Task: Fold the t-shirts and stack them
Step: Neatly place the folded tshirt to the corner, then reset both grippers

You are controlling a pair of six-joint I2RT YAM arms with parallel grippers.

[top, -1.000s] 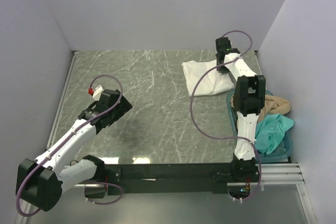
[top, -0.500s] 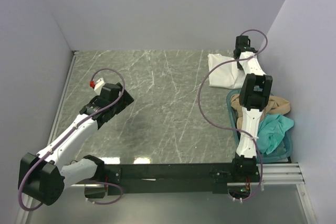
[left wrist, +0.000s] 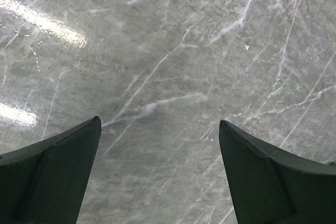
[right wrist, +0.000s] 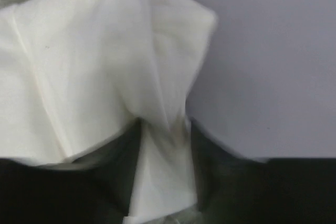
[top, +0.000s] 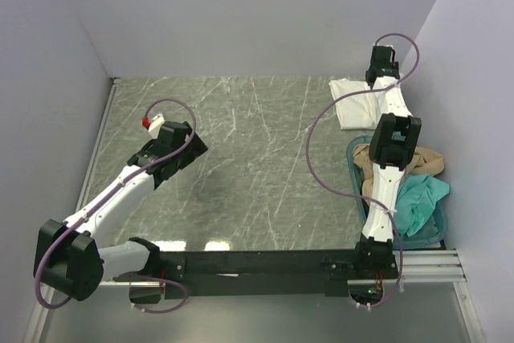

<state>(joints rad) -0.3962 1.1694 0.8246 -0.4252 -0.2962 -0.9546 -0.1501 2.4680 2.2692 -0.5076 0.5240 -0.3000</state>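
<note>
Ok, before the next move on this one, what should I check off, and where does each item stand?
1. Cloth in the right gripper: ok, the white shirt runs between its fingers.
2. That grip firm: cannot tell.
3. Left gripper free: ok, open and empty above the table.
4. White shirt spread flat for folding: no longer needed, it lies folded in the far right corner by the wall.
5. Other shirts out of the way: ok, the tan shirt and teal shirt sit unfolded in the basket.
</note>
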